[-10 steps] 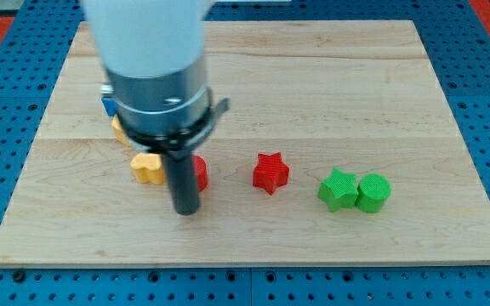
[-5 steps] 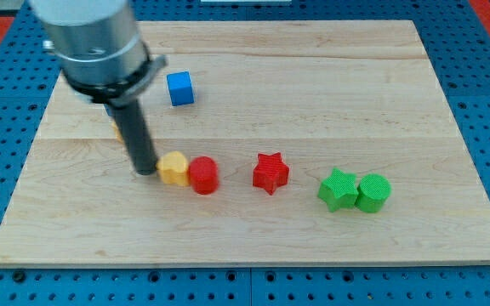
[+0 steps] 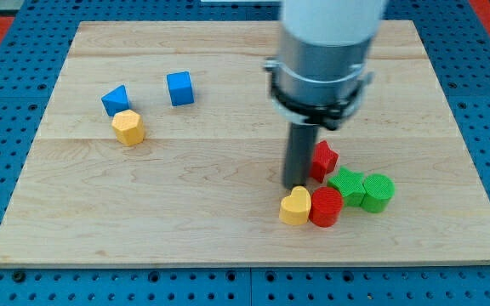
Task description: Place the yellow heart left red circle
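The yellow heart (image 3: pixel 295 206) lies low on the board, right of centre, touching the left side of the red circle (image 3: pixel 326 206). My tip (image 3: pixel 294 184) stands just above the yellow heart, close to its top edge. The red star (image 3: pixel 323 159) sits right beside the rod, partly hidden by it.
A green star (image 3: pixel 347 185) and a green circle (image 3: pixel 378 191) lie to the right of the red circle, close together. At the upper left are a blue triangle-like block (image 3: pixel 116 99), a blue cube (image 3: pixel 179 87) and a yellow hexagon (image 3: pixel 128 127). The wooden board (image 3: pixel 228 246) rests on a blue pegboard.
The rod has swept from the view's left to right of centre. The yellow heart and red circle moved right and down, now next to the green blocks. The red star shifted right.
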Controlling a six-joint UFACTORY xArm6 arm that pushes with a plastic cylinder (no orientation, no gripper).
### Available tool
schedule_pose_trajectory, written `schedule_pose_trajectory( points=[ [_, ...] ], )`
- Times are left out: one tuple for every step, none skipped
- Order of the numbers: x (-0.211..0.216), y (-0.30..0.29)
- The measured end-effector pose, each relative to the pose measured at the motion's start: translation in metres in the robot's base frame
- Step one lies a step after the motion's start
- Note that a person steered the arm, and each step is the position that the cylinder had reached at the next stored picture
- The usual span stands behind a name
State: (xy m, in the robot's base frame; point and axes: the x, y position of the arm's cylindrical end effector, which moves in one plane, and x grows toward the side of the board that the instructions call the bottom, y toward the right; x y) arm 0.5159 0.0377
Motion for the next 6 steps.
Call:
schedule_pose_trajectory(
  points=[
    [0.000, -0.097],
    [-0.015, -0.239],
    [-0.059, -0.337],
    [-0.113, -0.341],
    [-0.135, -0.298],
    [-0.143, -0.243]
  ],
)
